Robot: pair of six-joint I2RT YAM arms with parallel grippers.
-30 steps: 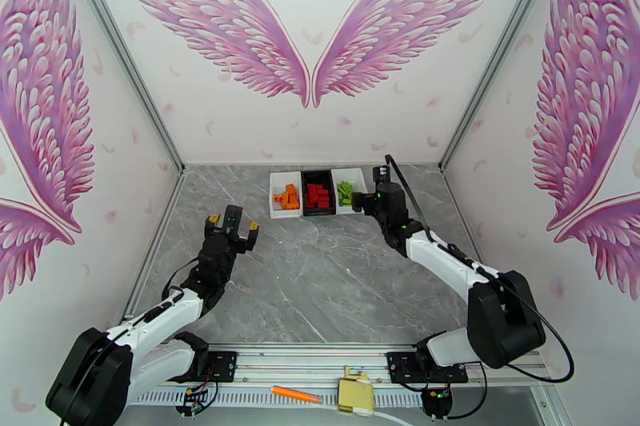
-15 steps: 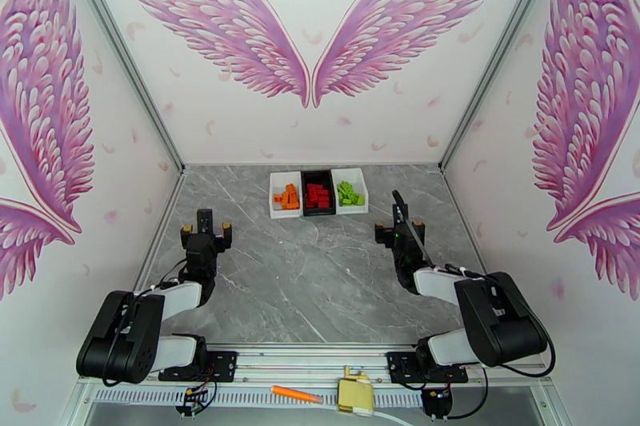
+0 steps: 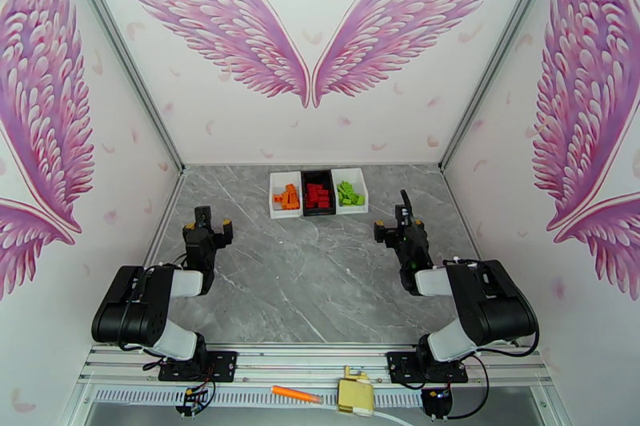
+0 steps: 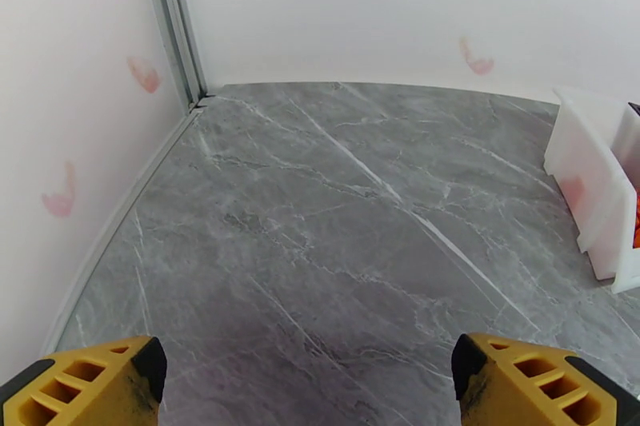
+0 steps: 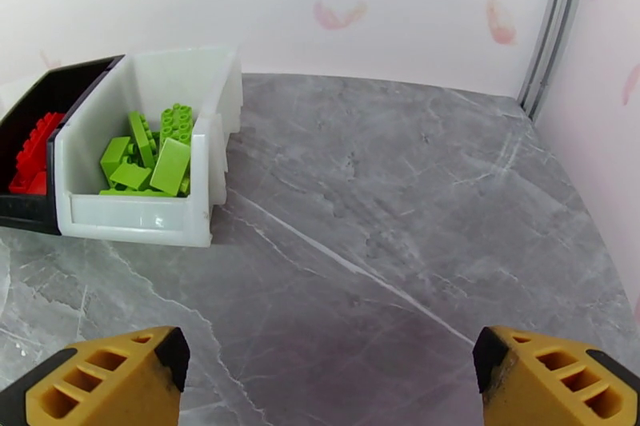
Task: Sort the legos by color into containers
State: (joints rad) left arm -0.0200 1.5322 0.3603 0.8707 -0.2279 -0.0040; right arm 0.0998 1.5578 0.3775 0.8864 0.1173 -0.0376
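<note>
Three bins (image 3: pixel 278 184) at twelve o'clock hold bricks (image 3: pixel 318 196), colour-sorted. Likely light, rigid, slick; pinch flat sides. Left gripper (image 4: pixel 308 380), right gripper (image 5: pixel 328 376): fingers apart, empty.

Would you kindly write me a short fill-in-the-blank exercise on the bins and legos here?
1. The black bin holds legos coloured ____.
2. The green legos lie in the white bin at the row's ____ end.
3. The orange legos lie in the other white bin, at the ____ end.
4. The left gripper and right gripper both stand ____, holding nothing.
Missing words: red; right; left; open.
</note>
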